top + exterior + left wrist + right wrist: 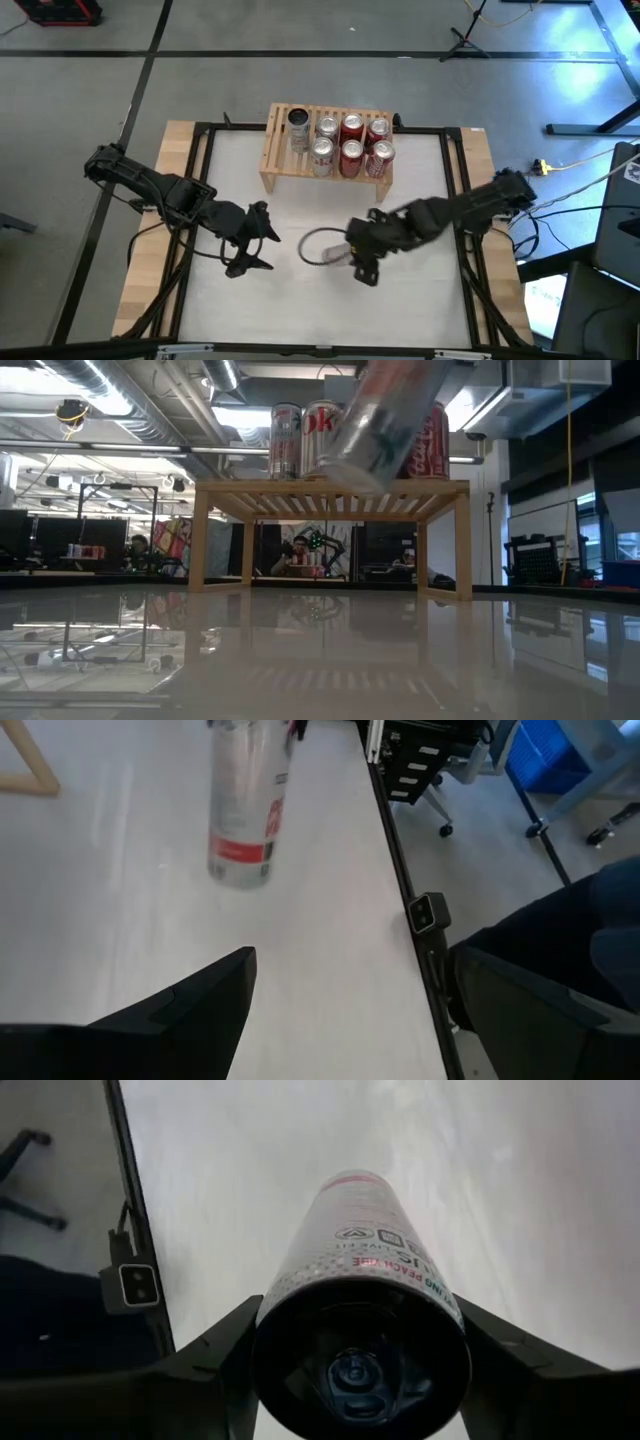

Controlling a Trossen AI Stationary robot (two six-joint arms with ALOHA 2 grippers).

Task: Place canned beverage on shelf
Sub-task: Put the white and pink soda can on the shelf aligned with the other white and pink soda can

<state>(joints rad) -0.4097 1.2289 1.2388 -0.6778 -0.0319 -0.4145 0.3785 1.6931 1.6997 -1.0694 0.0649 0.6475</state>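
Task stage: the right gripper is holding a can above the counter, at about 6 o'clock from the shelf in the high view. By my reading, pick-up is done; carrying and setting down are still to come.

Can: it is lying sideways in the grip, silver with a red band, its top end facing the right wrist camera. In the low view it is hanging tilted in front of the shelf top, clear of the counter.

Right jaws: they are clamping the can from both sides, one finger on each flank.

Left gripper: it is waiting over the counter at about 9 o'clock from the can, jaws standing wide and holding nothing.

Shelf contents: seven cans are standing upright on the slatted top, two silver and four red in a block toward 3 o'clock, plus one dark-topped can at the 9 o'clock side.

Free space: the bare slats near the 9 o'clock end are likely offering room for one more.

Under the shelf: nothing is showing on the counter there.
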